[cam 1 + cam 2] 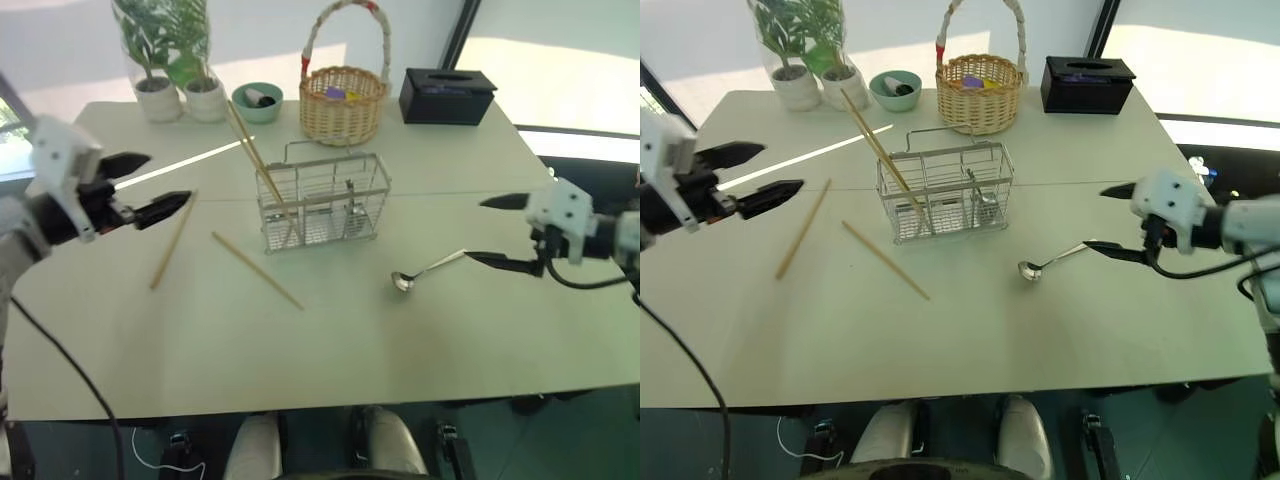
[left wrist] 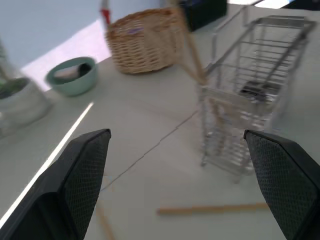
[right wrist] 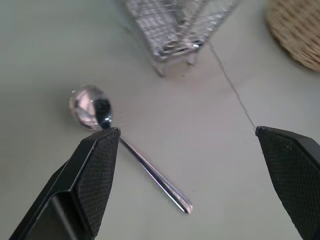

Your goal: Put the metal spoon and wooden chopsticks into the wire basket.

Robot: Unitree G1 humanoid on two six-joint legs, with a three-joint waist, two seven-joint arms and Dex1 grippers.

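1. Spoon (image 1: 428, 270): shiny silver.
2. Chopsticks (image 1: 256, 269): light tan wood.
3. Wire basket (image 1: 322, 200): silver grid.
4. Wicker basket (image 1: 343, 103): tan weave, white handle with red wrap.
5. Bowl (image 1: 257, 101): pale green.
6. Box (image 1: 447, 95): black.
7. Table (image 1: 330, 350): off-white.
8. Gripper fingers (image 2: 85, 170): black, cross-hatched pads.

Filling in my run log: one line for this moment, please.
left gripper: open, empty | right gripper: open, above metal spoon | wire basket: some wooden chopsticks in; two on table

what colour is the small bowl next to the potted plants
Pale mint green; the small bowl shows best in the left eye view.
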